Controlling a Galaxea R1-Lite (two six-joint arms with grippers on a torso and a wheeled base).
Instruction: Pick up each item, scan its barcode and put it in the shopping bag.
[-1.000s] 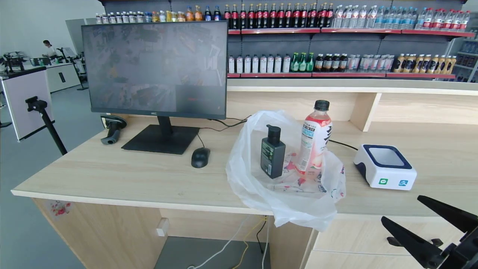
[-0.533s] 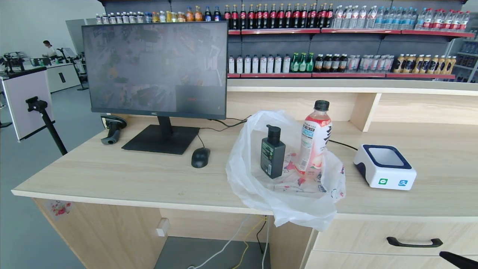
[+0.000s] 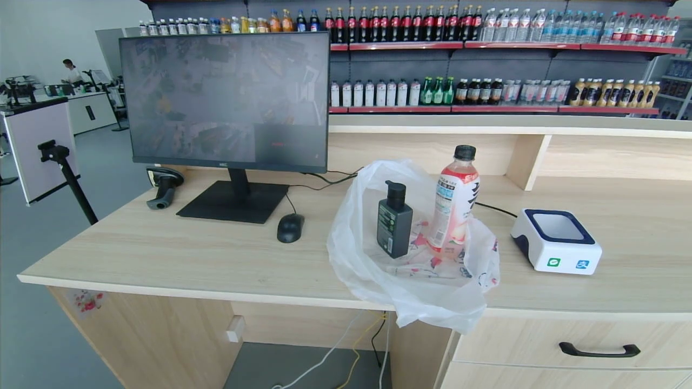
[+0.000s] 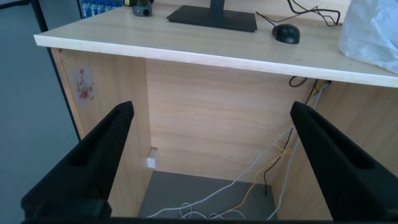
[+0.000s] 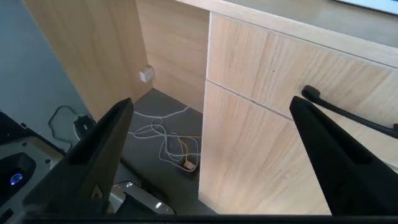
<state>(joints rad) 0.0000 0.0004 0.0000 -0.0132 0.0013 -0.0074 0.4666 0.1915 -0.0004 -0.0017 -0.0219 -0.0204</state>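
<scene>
Bag: a translucent white plastic shopping bag (image 3: 416, 281) slumps open on the light wooden counter (image 3: 189, 254), left of the white box scanner (image 3: 557, 248), above and well apart from both grippers.
Grippers: left gripper (image 4: 211, 109) and right gripper (image 5: 211, 102) hang low before the counter's front, fingers spread wide, empty.
Hidden: the bottles' bases blur behind the bag's plastic.
Bottles: dark green pump bottle (image 3: 394, 224) and pink-labelled drink bottle (image 3: 455, 200) stand inside, long axes vertical, caps up.

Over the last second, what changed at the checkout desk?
The right gripper dropped from beside the counter front edge to below it, now facing the drawer front, jaws open and empty. Nothing was taken or released. The pump bottle and drink bottle stayed upright in the shopping bag; the scanner is unmoved.
</scene>
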